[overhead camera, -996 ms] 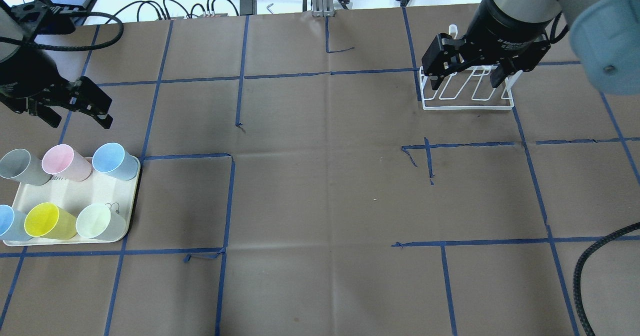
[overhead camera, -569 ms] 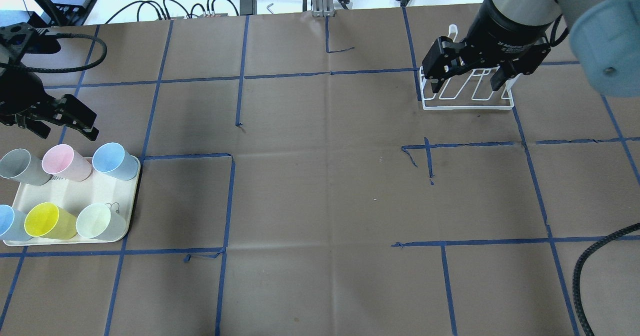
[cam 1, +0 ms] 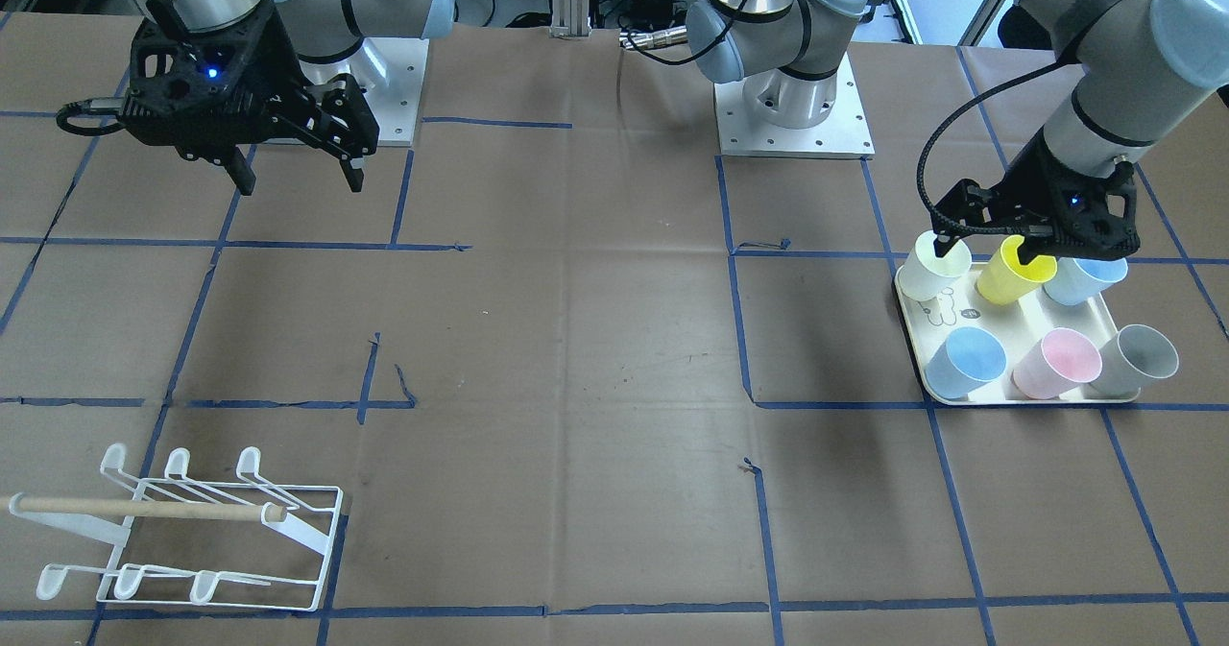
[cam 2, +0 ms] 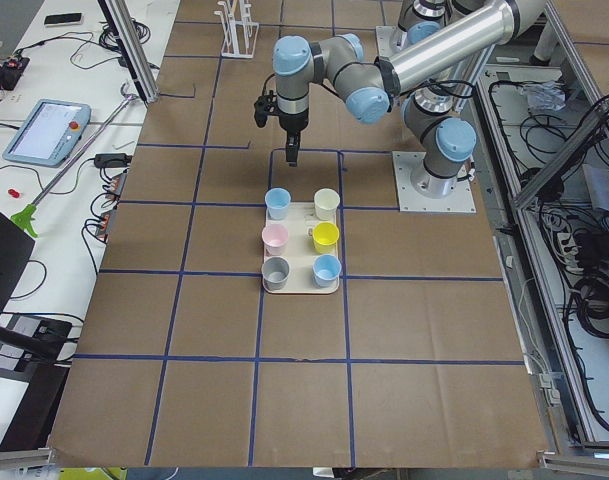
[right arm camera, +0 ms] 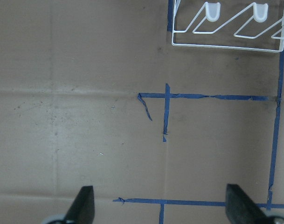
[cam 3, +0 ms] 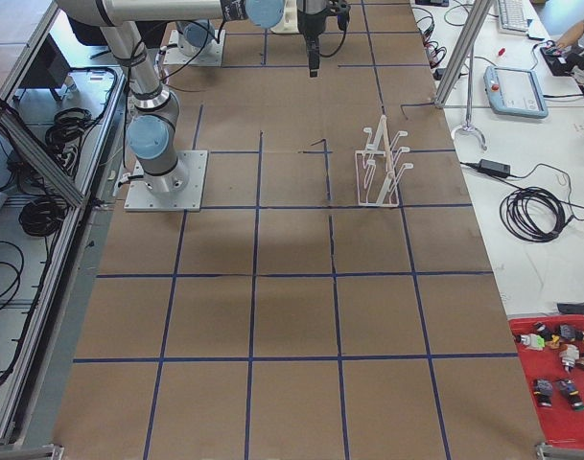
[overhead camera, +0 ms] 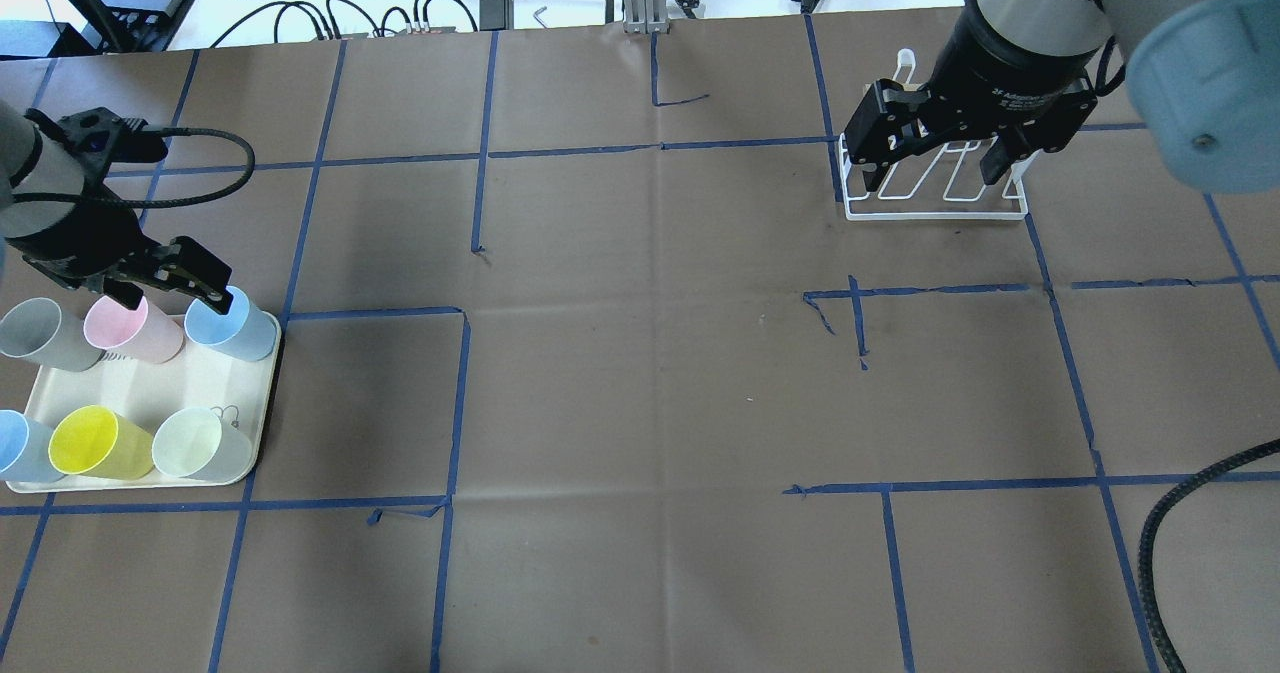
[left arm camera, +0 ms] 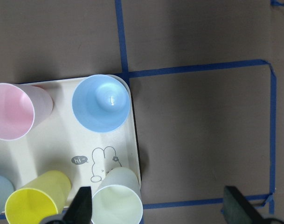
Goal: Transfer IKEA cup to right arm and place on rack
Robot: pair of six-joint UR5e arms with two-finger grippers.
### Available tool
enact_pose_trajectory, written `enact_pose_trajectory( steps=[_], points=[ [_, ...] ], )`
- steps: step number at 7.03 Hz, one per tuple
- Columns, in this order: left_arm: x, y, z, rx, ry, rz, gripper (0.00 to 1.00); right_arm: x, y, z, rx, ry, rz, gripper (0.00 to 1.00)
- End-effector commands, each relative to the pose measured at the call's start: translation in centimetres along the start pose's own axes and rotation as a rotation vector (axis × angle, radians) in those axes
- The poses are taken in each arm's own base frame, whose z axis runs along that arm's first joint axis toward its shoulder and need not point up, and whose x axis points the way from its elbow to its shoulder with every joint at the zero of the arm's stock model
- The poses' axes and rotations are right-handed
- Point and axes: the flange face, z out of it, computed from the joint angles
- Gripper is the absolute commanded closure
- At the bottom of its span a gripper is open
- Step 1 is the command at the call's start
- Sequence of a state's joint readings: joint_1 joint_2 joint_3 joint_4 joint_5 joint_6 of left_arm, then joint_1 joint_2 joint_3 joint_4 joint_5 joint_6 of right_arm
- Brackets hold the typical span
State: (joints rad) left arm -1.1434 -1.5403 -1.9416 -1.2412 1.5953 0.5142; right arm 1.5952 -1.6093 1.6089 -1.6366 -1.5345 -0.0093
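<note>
Several plastic cups stand on a cream tray (overhead camera: 140, 383): grey (overhead camera: 40, 333), pink (overhead camera: 125, 325), blue (overhead camera: 228, 323), yellow (overhead camera: 95, 443) and pale green (overhead camera: 200, 443). My left gripper (overhead camera: 172, 295) is open and empty, hovering above the tray's end near the blue and pale green cups. In the left wrist view the blue cup (left arm camera: 100, 102) and the pale green cup (left arm camera: 117, 198) lie below the gripper (left arm camera: 160, 210). My right gripper (overhead camera: 930, 168) is open and empty, held high over bare table beside the white wire rack (overhead camera: 935, 203), which also shows in the front view (cam 1: 192, 531).
Brown paper with blue tape lines covers the table (overhead camera: 640, 373). A thick braided cable (overhead camera: 1160, 543) loops in at the lower right of the overhead view. Both arm bases (cam 1: 792, 118) stand at the robot's edge.
My left gripper has moved toward the tray and now hangs by the blue and pale green cups. The right gripper has shifted only slightly, beside the rack. Both stayed open.
</note>
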Motion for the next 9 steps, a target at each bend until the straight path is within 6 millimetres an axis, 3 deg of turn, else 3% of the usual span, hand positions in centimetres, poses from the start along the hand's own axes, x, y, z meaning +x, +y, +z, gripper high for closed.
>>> enact_pose_trajectory(
  steps=[1, 4, 5, 6, 7, 9],
  points=[
    [0.2, 0.1, 5.0, 0.024, -0.013, -0.003, 0.0, -0.1, -0.3, 0.4, -0.002, -0.005, -0.003, 0.0],
    [-0.9, -2.1, 9.0, 0.028, -0.013, -0.061, 0.0, -0.1, -1.0, 1.3, -0.014, -0.008, 0.001, 0.0],
    [-1.1, -2.5, 10.1, 0.025, -0.009, -0.061, 0.0, -0.2, -2.0, 1.1, 0.06, -0.013, 0.005, 0.0],
    [-1.5, -3.3, 11.3, 0.041, -0.018, -0.06, 0.0, -0.5, -4.3, 2.4, 0.194, -0.051, 0.002, 0.0],
    [-1.9, -4.0, 12.2, 0.062, -0.033, -0.059, 0.0, -1.4, -5.3, 3.3, 0.325, -0.15, 0.031, 0.0],
    [-2.0, -4.2, 12.9, 0.056, -0.029, -0.061, 0.0, -3.0, -4.5, 3.5, 0.407, -0.325, 0.221, 0.0]
  ],
)
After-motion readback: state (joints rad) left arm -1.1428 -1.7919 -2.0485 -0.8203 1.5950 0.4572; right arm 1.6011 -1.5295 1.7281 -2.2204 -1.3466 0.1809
